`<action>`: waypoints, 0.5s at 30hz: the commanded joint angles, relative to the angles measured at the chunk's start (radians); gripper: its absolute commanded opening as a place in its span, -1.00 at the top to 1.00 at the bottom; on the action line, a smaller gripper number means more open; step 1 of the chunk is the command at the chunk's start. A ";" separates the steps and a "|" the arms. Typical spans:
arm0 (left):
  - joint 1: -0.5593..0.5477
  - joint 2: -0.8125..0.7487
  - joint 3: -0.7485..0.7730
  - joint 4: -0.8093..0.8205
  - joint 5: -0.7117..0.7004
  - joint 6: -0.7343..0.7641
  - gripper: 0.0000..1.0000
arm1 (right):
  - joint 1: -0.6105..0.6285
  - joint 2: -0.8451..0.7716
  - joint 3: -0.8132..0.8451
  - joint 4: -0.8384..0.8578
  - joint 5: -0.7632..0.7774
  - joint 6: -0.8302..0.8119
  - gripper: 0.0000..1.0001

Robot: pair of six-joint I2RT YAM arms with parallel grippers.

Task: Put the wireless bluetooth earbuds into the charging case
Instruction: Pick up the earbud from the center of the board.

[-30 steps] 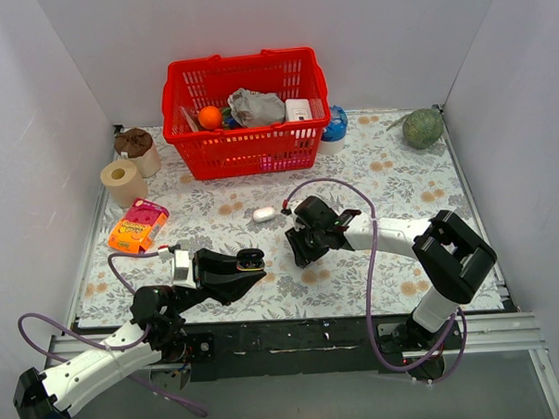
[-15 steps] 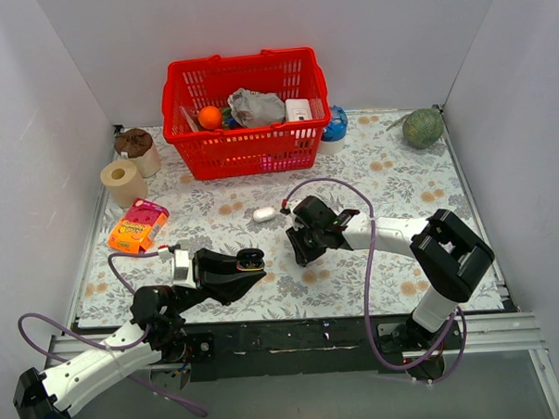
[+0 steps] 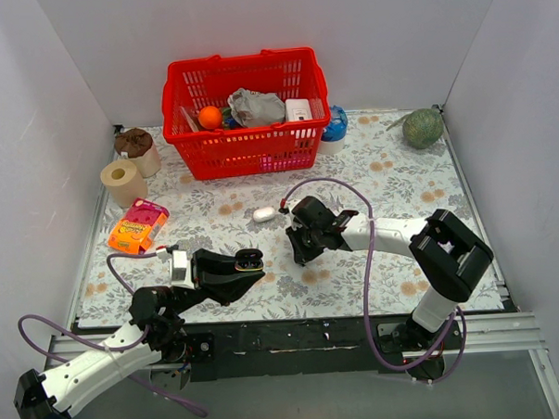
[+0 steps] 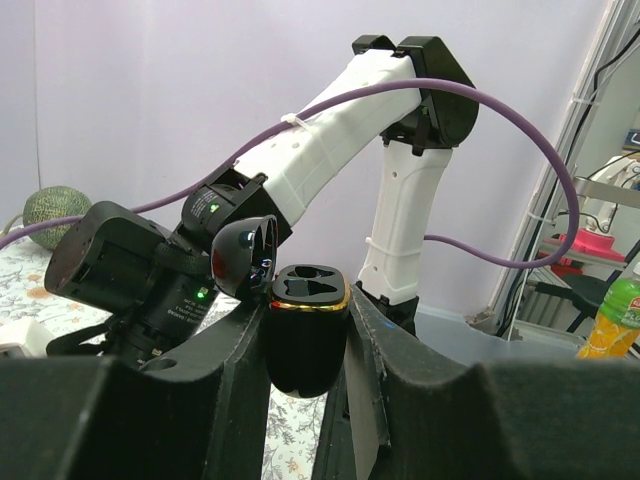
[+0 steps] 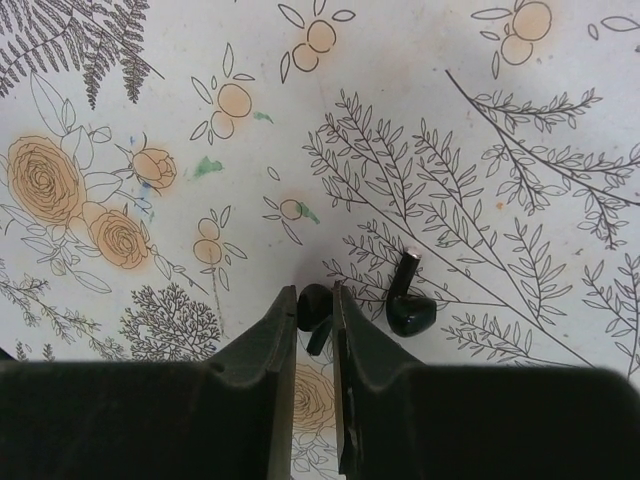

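My left gripper (image 4: pixel 308 312) is shut on the black charging case (image 4: pixel 305 335) and holds it upright above the table's front edge. Its lid (image 4: pixel 243 257) is swung open and the two sockets inside the gold rim are empty. From above, the case (image 3: pixel 250 260) shows at the left gripper's (image 3: pixel 248 265) tip. My right gripper (image 5: pixel 314 300) points down at the flowered cloth, its fingers closed on one tiny black earbud (image 5: pixel 314 308) that still rests there. The other earbud (image 5: pixel 408 305) lies free just to the right. The top view hides both earbuds under the right gripper (image 3: pixel 298 250).
A white pill-shaped case (image 3: pixel 264 214) lies just beyond the right gripper. A red basket (image 3: pixel 247 113) full of items stands at the back. An orange packet (image 3: pixel 138 225) and a paper roll (image 3: pixel 122 181) are at the left, a green melon (image 3: pixel 422 127) at the back right.
The right gripper's fingers have drawn together around the earbud on the cloth. The left arm and the case it holds have stayed put.
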 commanded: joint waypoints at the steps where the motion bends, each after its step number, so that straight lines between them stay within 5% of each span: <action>1: -0.003 -0.009 0.005 -0.008 -0.009 0.001 1.00 | 0.009 -0.058 -0.001 -0.025 0.046 -0.004 0.97; 15: -0.005 0.059 0.059 0.044 -0.021 0.078 1.00 | 0.009 -0.603 0.000 0.112 0.006 0.027 0.97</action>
